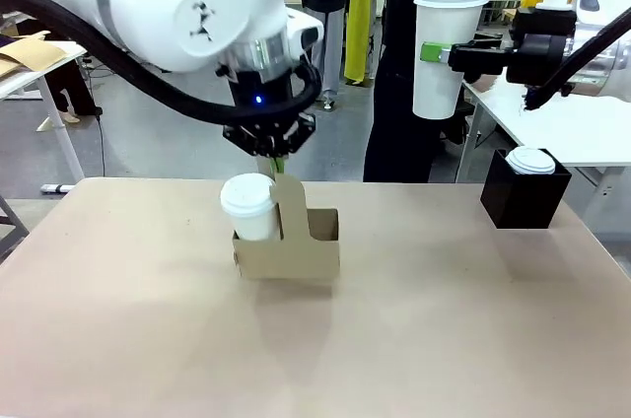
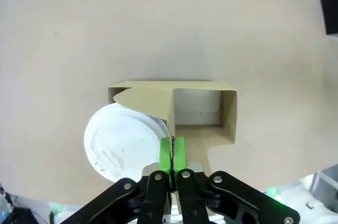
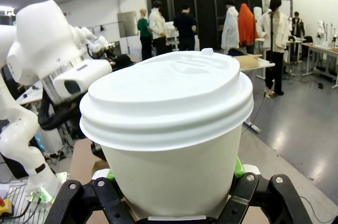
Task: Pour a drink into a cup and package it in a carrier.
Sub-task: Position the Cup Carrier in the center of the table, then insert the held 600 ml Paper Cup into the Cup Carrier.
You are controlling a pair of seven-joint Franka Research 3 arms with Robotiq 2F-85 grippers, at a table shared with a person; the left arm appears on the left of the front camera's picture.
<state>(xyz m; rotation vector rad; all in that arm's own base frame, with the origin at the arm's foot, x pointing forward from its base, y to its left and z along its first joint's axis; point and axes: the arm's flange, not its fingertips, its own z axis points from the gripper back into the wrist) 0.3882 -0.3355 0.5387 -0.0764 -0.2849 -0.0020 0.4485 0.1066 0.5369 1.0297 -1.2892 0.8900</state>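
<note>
A brown cardboard carrier (image 1: 296,252) hangs a little above the table's middle. A white lidded cup (image 1: 248,206) sits in its left pocket; the right pocket (image 2: 198,109) is empty. My left gripper (image 1: 276,157) reaches down from above and is shut on the carrier's tall handle tab (image 1: 291,203), its green pads (image 2: 165,152) pinching the tab's edge beside the cup's lid (image 2: 124,145). At the upper right, my right gripper (image 1: 439,53) is shut on a second white lidded cup (image 1: 449,43), held upright well above the table. This cup (image 3: 169,123) looms close in the right wrist view. The drink is out of view.
A black cube-shaped box (image 1: 523,196) with a lidded white cup (image 1: 532,160) in it stands at the table's far right. A person in dark clothes (image 1: 404,122) stands behind the far edge. A white side table (image 1: 582,132) lies behind the right arm.
</note>
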